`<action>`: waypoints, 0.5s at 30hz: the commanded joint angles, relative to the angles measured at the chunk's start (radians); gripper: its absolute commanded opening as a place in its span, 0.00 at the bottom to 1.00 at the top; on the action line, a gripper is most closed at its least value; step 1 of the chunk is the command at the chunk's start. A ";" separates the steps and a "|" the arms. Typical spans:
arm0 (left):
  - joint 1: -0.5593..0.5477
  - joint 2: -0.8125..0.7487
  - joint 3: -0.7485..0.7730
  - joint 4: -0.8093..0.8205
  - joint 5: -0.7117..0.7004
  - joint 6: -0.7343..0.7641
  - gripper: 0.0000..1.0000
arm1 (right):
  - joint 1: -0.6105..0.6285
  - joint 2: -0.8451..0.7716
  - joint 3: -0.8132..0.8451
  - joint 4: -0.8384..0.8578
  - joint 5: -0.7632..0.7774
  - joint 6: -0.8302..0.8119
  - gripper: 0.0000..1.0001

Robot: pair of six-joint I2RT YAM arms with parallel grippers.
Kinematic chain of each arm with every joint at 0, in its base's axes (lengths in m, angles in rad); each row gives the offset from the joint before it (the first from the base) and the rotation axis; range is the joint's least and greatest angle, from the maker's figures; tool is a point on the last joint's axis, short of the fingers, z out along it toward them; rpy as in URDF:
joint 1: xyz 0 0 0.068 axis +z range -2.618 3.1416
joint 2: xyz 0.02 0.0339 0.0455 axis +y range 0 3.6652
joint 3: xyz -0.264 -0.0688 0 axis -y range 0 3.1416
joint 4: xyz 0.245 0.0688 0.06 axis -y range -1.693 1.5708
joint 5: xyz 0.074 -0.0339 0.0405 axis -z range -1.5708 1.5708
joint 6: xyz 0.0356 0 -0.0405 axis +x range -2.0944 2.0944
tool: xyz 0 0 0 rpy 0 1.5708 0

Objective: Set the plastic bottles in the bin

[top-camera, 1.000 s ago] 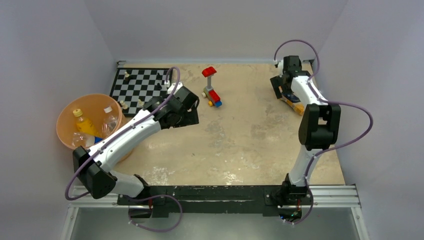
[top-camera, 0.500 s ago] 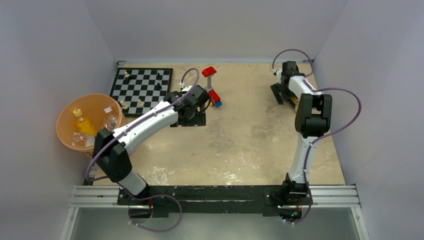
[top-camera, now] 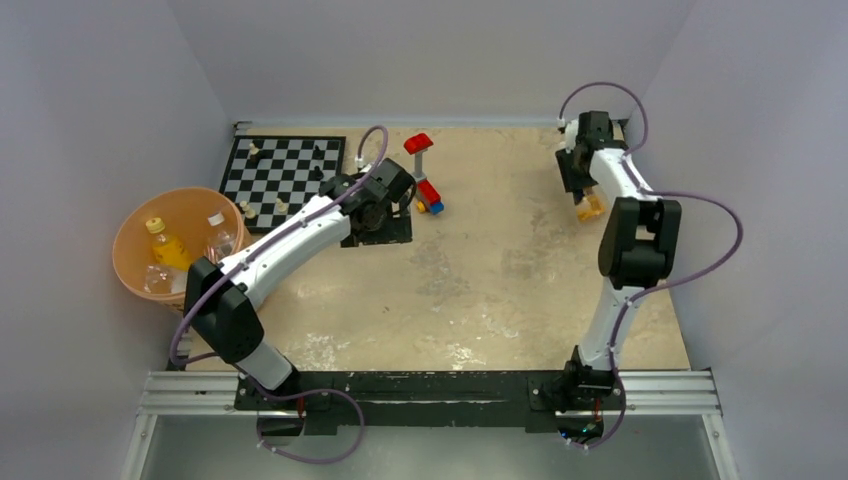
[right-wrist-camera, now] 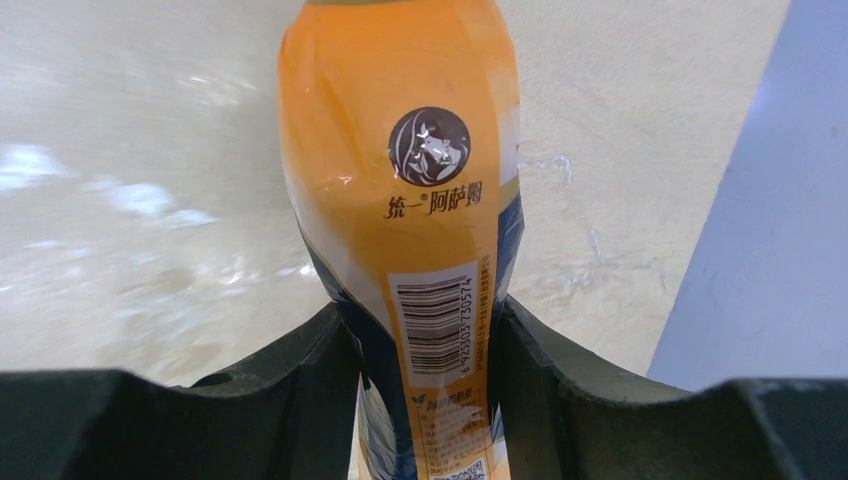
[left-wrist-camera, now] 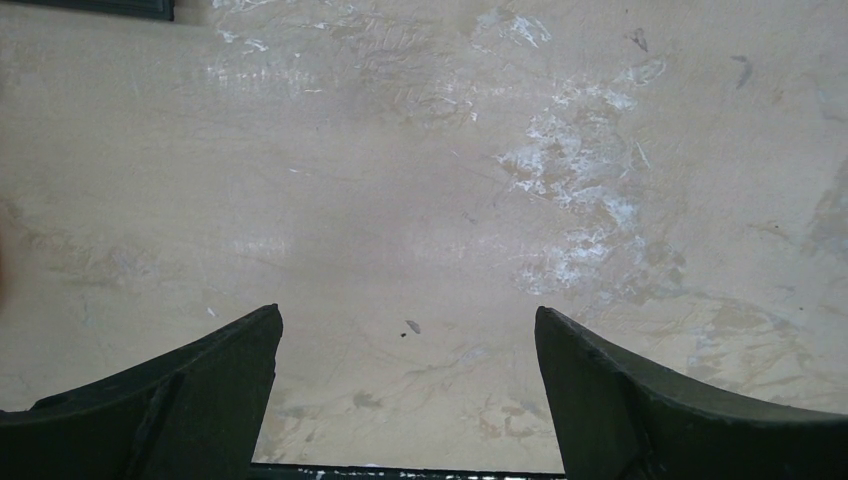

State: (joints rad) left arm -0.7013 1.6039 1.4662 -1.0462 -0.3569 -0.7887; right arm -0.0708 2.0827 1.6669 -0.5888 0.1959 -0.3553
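The orange-brown bottle [right-wrist-camera: 400, 180] with a barcode label fills the right wrist view, and my right gripper [right-wrist-camera: 420, 320] is shut on its lower body. From above, that bottle [top-camera: 590, 207] shows at the far right of the table, under my right gripper [top-camera: 580, 190]. The peach-orange bin [top-camera: 128, 225] at the far left holds a yellow bottle [top-camera: 165, 246] and two transparent white-capped ones [top-camera: 222, 236]. My left gripper [top-camera: 380, 230] hovers over the table's middle. In its wrist view the left gripper [left-wrist-camera: 408, 320] is open over bare tabletop.
A black-and-white chessboard [top-camera: 285, 165] with a few pieces lies at the back left. A red-blue-yellow toy brick figure [top-camera: 425, 180] stands just behind my left gripper. Grey walls close the table in on three sides, and the right wall is near the held bottle.
My right gripper has closed on the orange-brown bottle. My left arm has moved slightly toward the table's middle, its gripper still open.
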 commanded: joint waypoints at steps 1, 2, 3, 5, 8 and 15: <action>0.030 -0.082 0.023 0.028 0.097 -0.009 1.00 | 0.034 -0.281 -0.047 0.049 -0.208 0.138 0.41; 0.040 -0.101 0.022 0.032 0.118 -0.011 1.00 | 0.045 -0.333 -0.076 0.064 -0.263 0.153 0.42; 0.051 -0.121 0.023 0.039 0.142 -0.009 1.00 | 0.061 -0.395 -0.113 0.082 -0.329 0.163 0.43; 0.082 -0.168 0.032 0.054 0.194 -0.001 1.00 | 0.136 -0.514 -0.214 0.127 -0.432 0.188 0.43; 0.139 -0.245 0.047 0.104 0.300 0.006 1.00 | 0.254 -0.695 -0.360 0.215 -0.530 0.232 0.44; 0.146 -0.387 0.048 0.330 0.485 -0.037 1.00 | 0.510 -0.997 -0.655 0.439 -0.634 0.484 0.46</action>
State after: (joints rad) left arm -0.5430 1.2922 1.5047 -0.9070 -0.0185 -0.7937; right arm 0.3656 1.1671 1.1290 -0.3054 -0.3428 -0.0551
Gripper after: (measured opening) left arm 0.997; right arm 0.468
